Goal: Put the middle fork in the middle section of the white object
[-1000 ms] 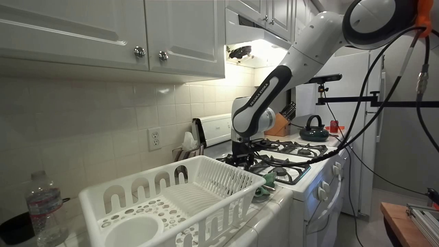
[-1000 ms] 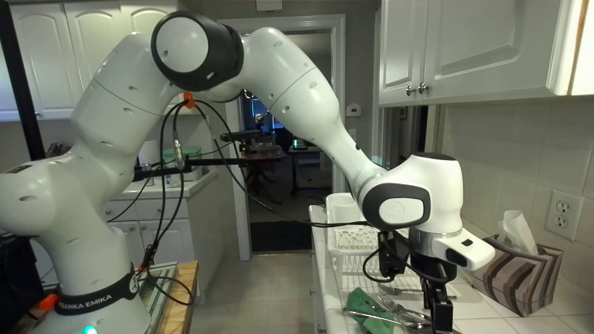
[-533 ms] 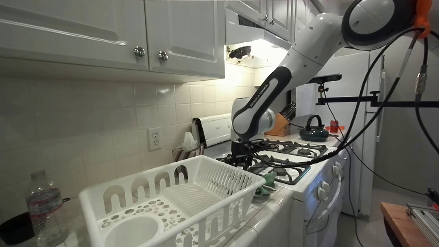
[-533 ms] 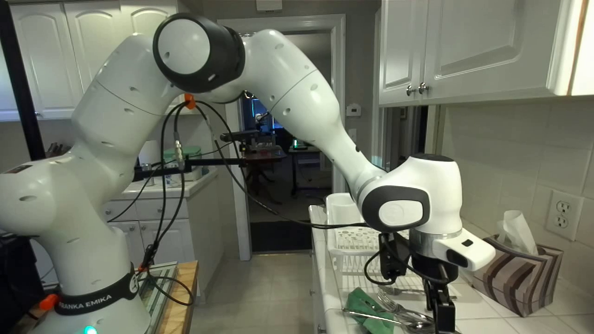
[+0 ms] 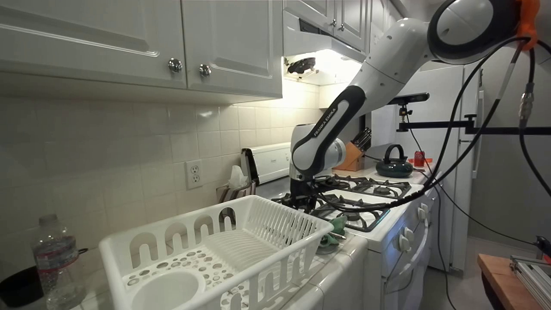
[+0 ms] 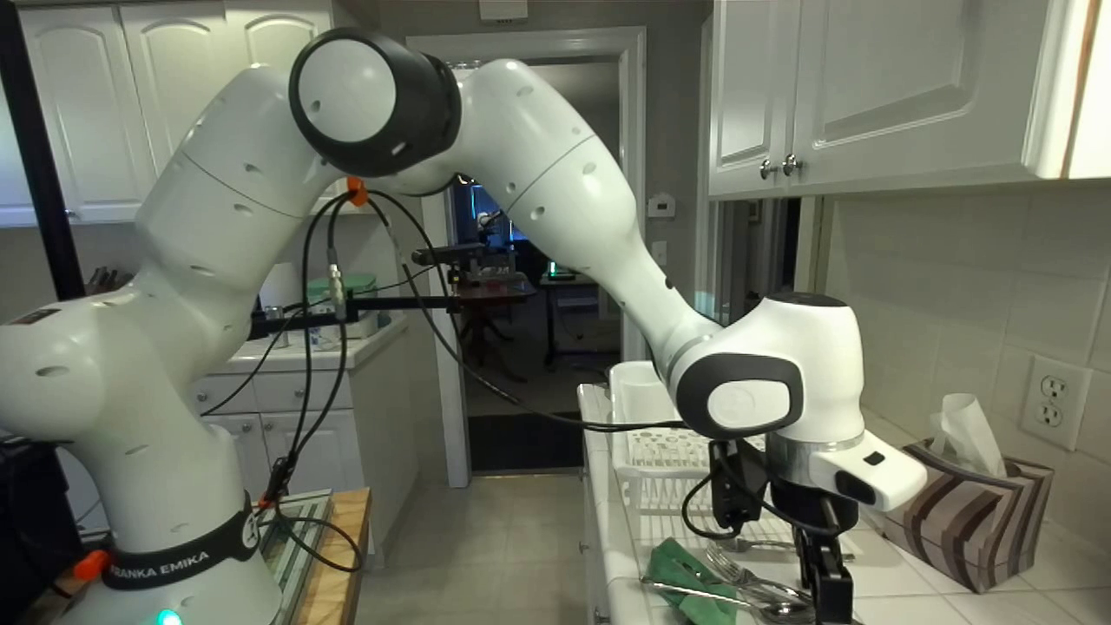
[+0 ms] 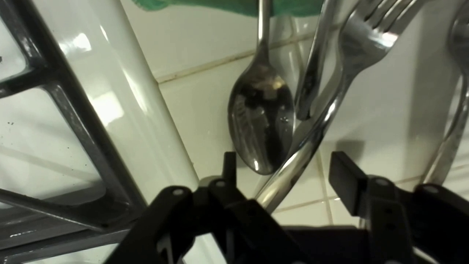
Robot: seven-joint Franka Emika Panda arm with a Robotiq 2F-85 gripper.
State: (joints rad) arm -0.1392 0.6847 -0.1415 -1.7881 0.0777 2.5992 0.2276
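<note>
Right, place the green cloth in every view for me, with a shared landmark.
In an exterior view: green cloth right of center, past the white rack.
In an exterior view: green cloth low, right of center.
Wrist view: green cloth along the top edge, cut off.
Shared landmark: the hand, seen in all three.

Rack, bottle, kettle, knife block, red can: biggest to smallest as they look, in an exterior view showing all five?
1. Rack, cut off by the frame
2. Bottle
3. Kettle and knife block: too alike to rank
4. Red can
Apparent size only; the top two stand nearer the camera.
</note>
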